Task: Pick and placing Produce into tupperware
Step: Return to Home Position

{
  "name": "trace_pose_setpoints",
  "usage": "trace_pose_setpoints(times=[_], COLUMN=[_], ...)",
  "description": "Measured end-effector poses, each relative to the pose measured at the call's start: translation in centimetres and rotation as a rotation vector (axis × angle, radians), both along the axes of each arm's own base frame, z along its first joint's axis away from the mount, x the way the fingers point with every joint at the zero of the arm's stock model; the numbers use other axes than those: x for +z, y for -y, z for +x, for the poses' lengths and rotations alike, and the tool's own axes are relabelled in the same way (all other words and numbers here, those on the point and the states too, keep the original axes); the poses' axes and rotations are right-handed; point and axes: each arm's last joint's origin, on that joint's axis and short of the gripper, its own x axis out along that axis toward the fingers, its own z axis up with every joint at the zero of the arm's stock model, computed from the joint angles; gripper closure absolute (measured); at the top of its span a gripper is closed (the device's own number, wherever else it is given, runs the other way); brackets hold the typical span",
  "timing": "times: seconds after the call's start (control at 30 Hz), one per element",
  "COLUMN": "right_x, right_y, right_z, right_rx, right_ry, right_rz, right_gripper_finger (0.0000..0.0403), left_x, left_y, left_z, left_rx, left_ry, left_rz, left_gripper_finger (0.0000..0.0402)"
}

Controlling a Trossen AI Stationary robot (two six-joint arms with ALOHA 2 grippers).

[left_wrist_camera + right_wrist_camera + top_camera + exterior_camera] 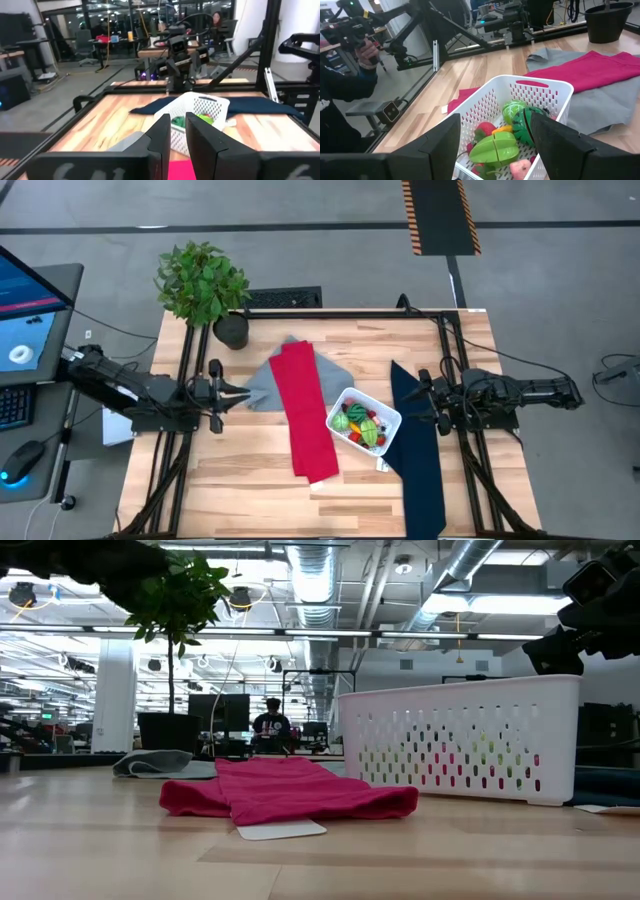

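Between the red cloth (308, 415) and navy cloth (420, 470), the tub (338, 408) holds the produce (360, 425). Left tool (236, 392), narrowly parted and empty, hovers over the counter's (250, 480) left side. Right tool (420, 395), spread wide and empty, hovers just beside the tub. It would do best to lift clear before drawing back, so nothing clips the tub wall.

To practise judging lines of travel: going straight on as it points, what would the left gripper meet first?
Probably the white tub, which the left gripper faces across the red cloth; height unclear.
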Motion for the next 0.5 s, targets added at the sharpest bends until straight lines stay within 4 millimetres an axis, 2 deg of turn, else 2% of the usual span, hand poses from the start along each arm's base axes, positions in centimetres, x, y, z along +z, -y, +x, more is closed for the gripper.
trace_pose_setpoints(times=[0.27,0.33,0.5], right_x=[0.0,0.0,2.0], right_y=[0.0,0.0,0.3], right_z=[0.0,0.0,0.2], right_rx=[0.001,0.000,-0.103], right_ry=[0.002,0.020,0.242], right_rz=[-0.007,-0.060,-0.160], right_gripper_finger=[0.0138,0.0138,0.0138], left_x=[0.2,0.2,-0.1], left_y=[-1.1,-1.3,-1.9], left_z=[-2.2,-2.8,-4.1], left_rx=[0.063,0.055,0.077], left_ry=[0.036,0.048,0.048], left_rz=[-0.069,-0.065,-0.059], left_gripper_finger=[0.0352,0.0352,0.0352])
